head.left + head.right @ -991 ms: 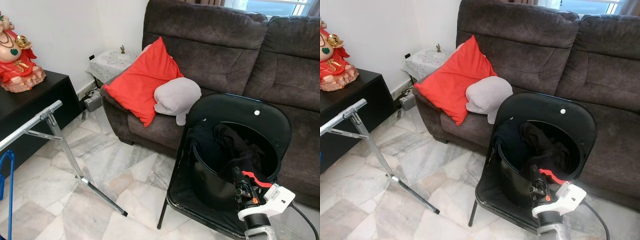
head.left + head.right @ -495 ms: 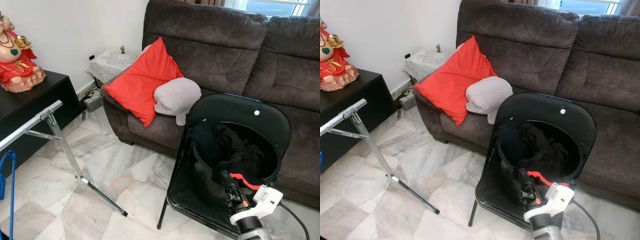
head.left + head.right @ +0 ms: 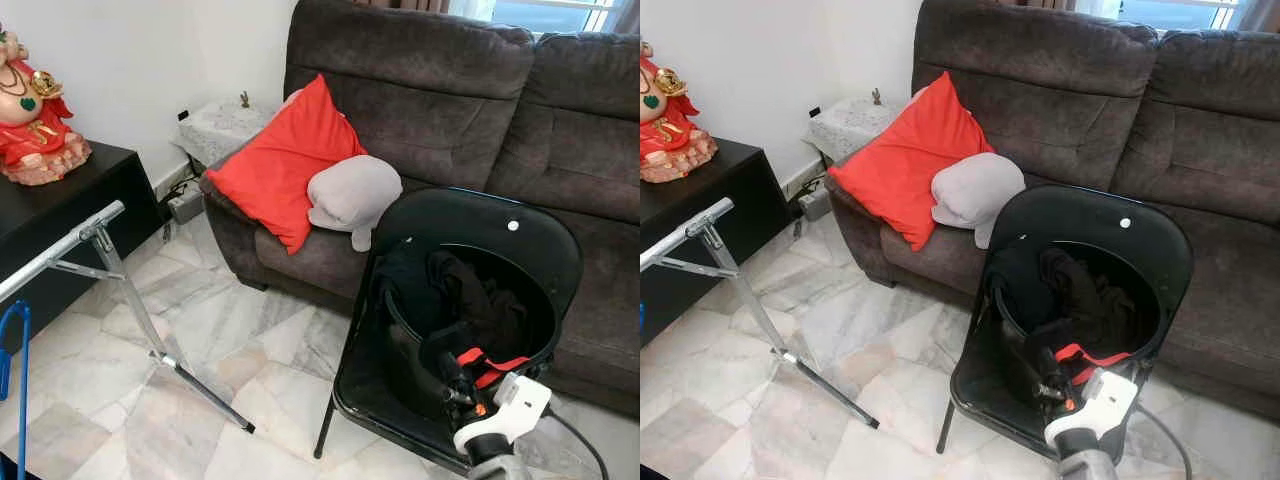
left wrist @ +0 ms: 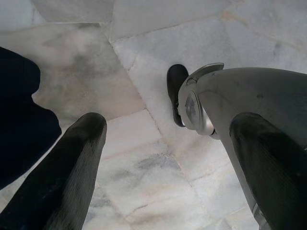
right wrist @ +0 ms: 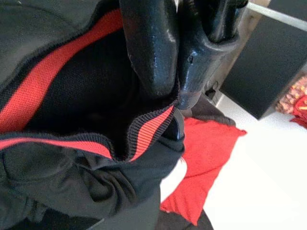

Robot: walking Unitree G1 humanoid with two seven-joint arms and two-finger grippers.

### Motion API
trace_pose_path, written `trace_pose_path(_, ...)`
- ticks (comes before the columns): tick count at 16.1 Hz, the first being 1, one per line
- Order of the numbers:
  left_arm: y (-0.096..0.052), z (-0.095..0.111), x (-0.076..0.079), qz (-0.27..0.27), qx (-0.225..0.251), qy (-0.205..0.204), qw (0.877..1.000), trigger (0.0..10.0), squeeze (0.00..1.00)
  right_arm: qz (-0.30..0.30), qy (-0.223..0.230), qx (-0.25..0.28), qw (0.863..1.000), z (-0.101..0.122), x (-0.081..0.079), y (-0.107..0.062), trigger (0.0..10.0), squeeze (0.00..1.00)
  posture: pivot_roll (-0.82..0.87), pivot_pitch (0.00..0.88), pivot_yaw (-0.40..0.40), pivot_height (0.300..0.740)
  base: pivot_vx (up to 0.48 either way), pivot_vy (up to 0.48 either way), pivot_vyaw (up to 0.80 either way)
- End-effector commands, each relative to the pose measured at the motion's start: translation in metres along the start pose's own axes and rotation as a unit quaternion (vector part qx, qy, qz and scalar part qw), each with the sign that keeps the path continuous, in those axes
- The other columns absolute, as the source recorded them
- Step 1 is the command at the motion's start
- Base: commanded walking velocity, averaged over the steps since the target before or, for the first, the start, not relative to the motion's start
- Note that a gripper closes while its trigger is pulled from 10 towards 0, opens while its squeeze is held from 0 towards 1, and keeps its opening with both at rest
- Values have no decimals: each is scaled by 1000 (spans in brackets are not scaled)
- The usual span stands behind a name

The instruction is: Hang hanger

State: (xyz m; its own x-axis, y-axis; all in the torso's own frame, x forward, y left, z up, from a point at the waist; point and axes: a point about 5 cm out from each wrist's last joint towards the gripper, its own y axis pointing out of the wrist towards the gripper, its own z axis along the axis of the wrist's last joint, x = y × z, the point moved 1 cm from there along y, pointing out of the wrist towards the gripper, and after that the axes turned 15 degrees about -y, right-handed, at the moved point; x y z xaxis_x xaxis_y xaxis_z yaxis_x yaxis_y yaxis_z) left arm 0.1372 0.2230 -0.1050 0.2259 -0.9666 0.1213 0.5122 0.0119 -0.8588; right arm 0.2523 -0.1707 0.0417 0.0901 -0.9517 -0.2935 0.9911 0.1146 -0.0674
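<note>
Hanger (image 3: pixel 14 380) at far left, right gripper (image 5: pixel 168 91) pinching garment (image 5: pixel 81 143)

A red cushion (image 3: pixel 283 165) leans on the brown sofa (image 3: pixel 450 90) beside a grey pillow (image 3: pixel 352 193). A red figurine (image 3: pixel 32 115) (partly cropped) stands on the black cabinet's (image 3: pixel 60 215) top edge.

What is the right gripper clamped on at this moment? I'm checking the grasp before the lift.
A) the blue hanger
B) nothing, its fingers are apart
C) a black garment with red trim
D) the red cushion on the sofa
C: in the right wrist view the right gripper has its fingers pressed together on the ribbed red-striped edge of the black garment, above the black bucket on the chair.
</note>
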Motion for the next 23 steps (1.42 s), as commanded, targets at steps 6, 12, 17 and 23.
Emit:
trace_pose_path(6,-2,-5,-5,7,-11,15,1000,10000,0,-1,-7,-11,1000,-10,-4,-3,0,0,9,66,37,740,0,0,0)
trace_pose_path(12,-2,-6,-5,7,-11,16,1000,10000,0,-38,-61,47,996,16,-3,1,0,0,5,64,35,740,0,0,0)
trace_pose_path(17,-2,-6,-5,7,-12,14,1000,10000,0,-27,-102,58,993,24,-14,-19,0,0,1,69,28,740,0,0,0)
trace_pose_path(23,-2,-6,-4,5,-12,15,1000,10000,0,-23,-145,56,988,34,-17,-42,0,0,-11,72,23,740,0,0,0)
